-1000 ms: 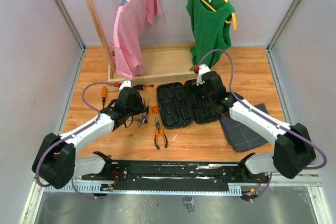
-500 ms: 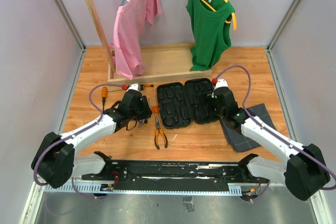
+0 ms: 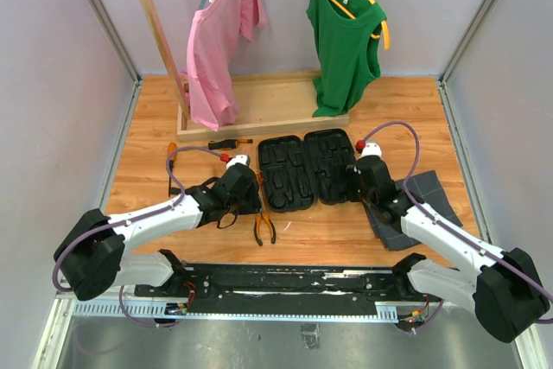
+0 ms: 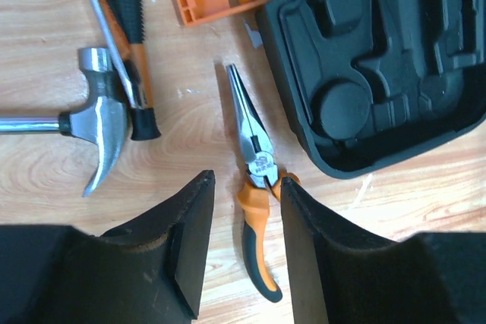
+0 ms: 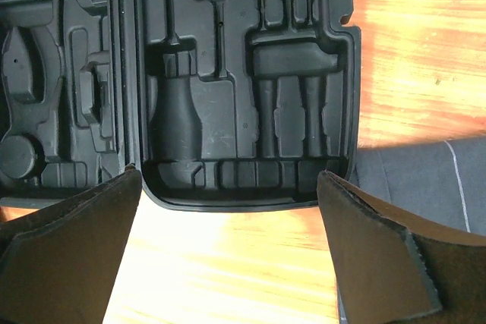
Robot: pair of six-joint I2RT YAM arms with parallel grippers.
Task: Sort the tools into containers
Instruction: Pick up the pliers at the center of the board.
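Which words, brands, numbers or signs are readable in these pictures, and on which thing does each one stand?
No text can be read in any view.
Pliers: a small red and white mark near the pivot, too small and blurred to read.
Case: only moulded slots, no lettering visible.

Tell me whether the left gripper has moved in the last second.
Yes. The left gripper slid right and toward the bases, closing on the orange-handled pliers.
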